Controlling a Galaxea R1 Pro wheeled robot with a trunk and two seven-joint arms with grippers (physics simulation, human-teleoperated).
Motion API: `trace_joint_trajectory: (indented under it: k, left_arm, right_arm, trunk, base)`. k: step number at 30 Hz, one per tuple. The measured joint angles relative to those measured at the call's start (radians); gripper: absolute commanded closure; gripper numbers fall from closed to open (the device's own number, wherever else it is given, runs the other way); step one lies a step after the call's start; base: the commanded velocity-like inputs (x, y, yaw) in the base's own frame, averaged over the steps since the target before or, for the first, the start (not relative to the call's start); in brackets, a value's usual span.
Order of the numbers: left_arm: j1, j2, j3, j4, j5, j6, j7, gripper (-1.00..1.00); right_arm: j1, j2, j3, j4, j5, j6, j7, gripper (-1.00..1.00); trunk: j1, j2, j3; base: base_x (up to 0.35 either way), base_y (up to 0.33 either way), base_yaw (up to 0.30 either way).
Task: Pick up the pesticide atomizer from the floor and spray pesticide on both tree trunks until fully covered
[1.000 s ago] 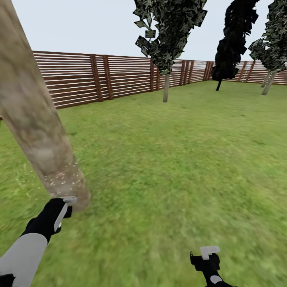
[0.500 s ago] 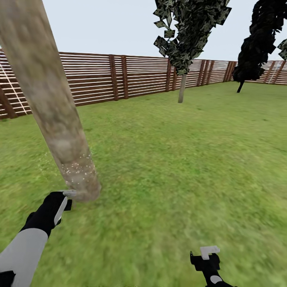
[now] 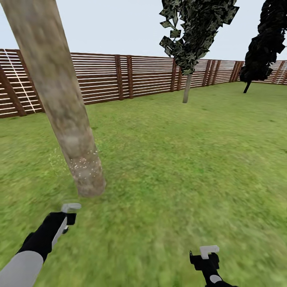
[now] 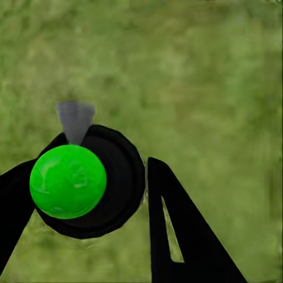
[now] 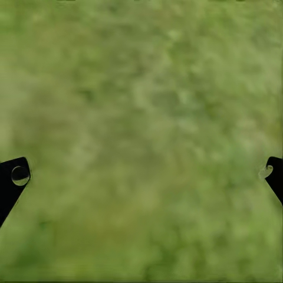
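Now left claw (image 4: 82, 197) grips atomizer (image 4: 71, 180) near trunk (image 3: 71, 131).

Mottled grey-brown trunk (image 3: 59, 91), green lawn (image 3: 191, 159)

Near tree trunk (image 3: 59, 95) cut off above; atomizer (image 4: 82, 183) body partly hidden beneath its cap.

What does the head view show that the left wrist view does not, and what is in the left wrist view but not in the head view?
The head view alone gives the near tree trunk with white specks low down, the wooden fence, a second tree and the right end effector. The left wrist view alone gives the atomizer's bright green round top on its black body, with a grey nozzle. Both show the lawn and the left end effector.
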Motion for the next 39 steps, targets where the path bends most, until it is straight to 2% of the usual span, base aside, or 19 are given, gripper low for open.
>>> trace_joint_trajectory:
  k: [1,2,3,4,5,7,10,11,12,13,17,18,22,24,26,31,33,35,39]
  left_arm:
    - [0.029,0.005,-0.049,0.05,-0.006,-0.119,-0.089,1.0]
    - [0.042,0.01,-0.109,0.123,-0.036,-0.226,-0.189,1.0]
    - [0.05,0.023,-0.179,0.191,-0.093,-0.314,-0.324,1.0]
    - [0.049,0.028,-0.205,0.215,-0.134,-0.344,-0.402,1.0]
    - [0.05,0.031,-0.228,0.235,-0.191,-0.373,-0.512,1.0]
    - [0.051,0.036,-0.251,0.246,-0.334,-0.41,-0.747,1.0]
    - [0.037,0.028,-0.252,0.238,-0.519,-0.426,-1.009,1.0]
    - [0.031,0.024,-0.253,0.237,-0.552,-0.427,-1.061,1.0]
    - [0.025,0.019,-0.254,0.235,-0.578,-0.444,-1.116,1.0]
    - [0.022,0.016,-0.254,0.235,-0.585,-0.456,-1.15,1.0]
    - [0.02,0.013,-0.257,0.236,-0.601,-0.463,-1.218,1.0]
    - [0.02,0.007,-0.27,0.237,-0.616,-0.462,-1.22,1.0]
    - [0.019,-0.033,-0.317,0.238,-0.667,-0.453,-1.22,1.0]
    - [0.022,-0.058,-0.32,0.238,-0.67,-0.454,-1.211,1.0]
    - [0.022,-0.091,-0.327,0.237,-0.67,-0.457,-1.209,1.0]
    - [0.02,-0.156,-0.335,0.235,-0.672,-0.459,-1.209,1.0]
    - [0.019,-0.173,-0.336,0.234,-0.705,-0.458,-1.2,1.0]
    - [0.019,-0.195,-0.337,0.23,-0.761,-0.455,-1.193,1.0]
    - [0.019,-0.227,-0.336,0.227,-0.781,-0.455,-1.191,1.0]
  right_arm:
    - [0.0,0.0,0.009,-0.005,0.002,0.001,0.002,-1.0]
    - [0.0,-0.001,0.042,-0.023,0.012,0.002,0.004,-1.0]
    - [0.0,-0.004,0.108,-0.064,0.048,0.002,0.023,-1.0]
    - [0.0,-0.006,0.143,-0.09,0.072,0.003,0.05,-1.0]
    - [0.0,-0.008,0.182,-0.124,0.115,0.004,0.118,-1.0]
    - [-0.022,-0.011,0.225,-0.16,0.207,0.007,0.336,-1.0]
    - [-0.094,-0.018,0.233,-0.17,0.301,0.009,0.588,-1.0]
    - [-0.11,-0.019,0.235,-0.171,0.318,0.009,0.661,-1.0]
    - [-0.126,-0.019,0.235,-0.186,0.331,0.009,0.781,-1.0]
    - [-0.13,-0.019,0.235,-0.194,0.335,0.009,0.823,-1.0]
    - [-0.132,-0.01,0.237,-0.209,0.338,0.01,0.851,-1.0]
    - [-0.132,-0.009,0.238,-0.214,0.338,0.009,0.852,1.0]
    - [-0.132,-0.003,0.242,-0.221,0.339,0.009,0.876,1.0]
    - [-0.132,0.0,0.242,-0.249,0.361,0.009,0.929,1.0]
    - [-0.132,0.004,0.241,-0.281,0.418,0.009,0.985,1.0]
    - [-0.132,0.035,0.24,-0.324,0.434,0.009,0.999,1.0]
    - [-0.132,0.055,0.24,-0.326,0.435,0.009,1.0,1.0]
    - [-0.132,0.068,0.24,-0.325,0.434,0.009,1.0,1.0]
    - [-0.132,0.079,0.24,-0.325,0.434,0.009,1.0,1.0]
  trunk:
    - [0.0,0.0,0.0]
    - [0.0,0.0,0.0]
    - [0.0,0.0,0.0]
    - [0.0,0.0,0.0]
    - [0.0,0.0,0.0]
    - [0.0,0.0,0.0]
    - [0.0,0.0,0.0]
    - [0.0,0.0,0.0]
    - [0.0,0.0,0.0]
    - [0.0,0.0,0.0]
    - [0.0,0.0,0.0]
    - [0.0,0.0,0.0]
    - [0.0,0.0,0.0]
    - [0.0,0.0,0.0]
    - [0.0,0.0,0.0]
    - [0.0,0.0,0.0]
    - [0.0,0.0,0.0]
    - [0.0,0.0,0.0]
    - [0.0,0.0,0.0]
  base:
    - [-0.011,0.0,0.0]
    - [-0.005,0.0,0.0]
    - [-0.003,0.0,0.0]
    - [-0.002,0.0,0.0]
    - [0.0,0.0,0.0]
    - [0.0,0.0,0.0]
    - [0.0,0.0,0.0]
    - [0.0,0.0,0.0]
    - [0.0,0.0,0.0]
    - [0.0,0.0,0.0]
    - [0.0,0.0,0.0]
    - [0.0,0.0,0.0]
    - [0.0,0.0,0.0]
    - [0.0,0.0,0.0]
    - [0.0,0.0,0.0]
    - [0.0,0.0,0.0]
    - [0.0,0.0,0.0]
    - [0.0,0.0,0.0]
    - [0.0,0.0,0.0]
